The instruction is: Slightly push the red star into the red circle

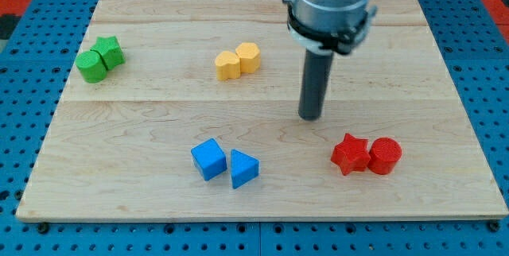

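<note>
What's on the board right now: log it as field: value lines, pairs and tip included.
tip: my tip sits above and left of the red pair, touching no block
red: red star left of red circle, touching or nearly so
blue: blue cube, blue triangle
yellow: yellow blocks
green: green blocks
surface: wooden board

A lab bench: wooden board (262,200) on blue perforated mounting plate (485,89).
</note>
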